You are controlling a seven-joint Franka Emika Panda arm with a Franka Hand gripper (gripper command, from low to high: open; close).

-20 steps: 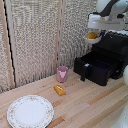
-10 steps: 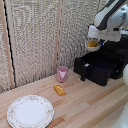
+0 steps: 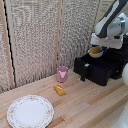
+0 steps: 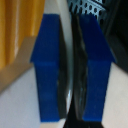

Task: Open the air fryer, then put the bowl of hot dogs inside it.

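Observation:
The black air fryer (image 3: 111, 70) stands at the exterior view's right with its drawer pulled out; the short handle (image 3: 85, 75) juts from the drawer front. My gripper (image 3: 96, 45) hangs just above the open drawer, shut on the rim of the small white bowl (image 3: 95, 52). In the bowl lie the yellow-orange hot dogs (image 3: 95, 50). In the wrist view the two blue fingertips (image 4: 49, 65) pinch the thin white bowl (image 4: 70, 45) wall between them, with the yellow hot dogs (image 4: 12, 30) beside one finger. My gripper (image 4: 72, 65) fills that view.
A pink cup (image 3: 62, 74) stands on the wooden table (image 3: 90, 107) beside the drawer. An orange bun-like piece (image 3: 59, 90) lies in front of it. A large patterned plate (image 3: 30, 111) sits near the front. A slatted screen (image 3: 40, 35) closes the back.
My gripper has come down with the bowl, from above the air fryer's top to just over the open drawer. Nothing else has moved.

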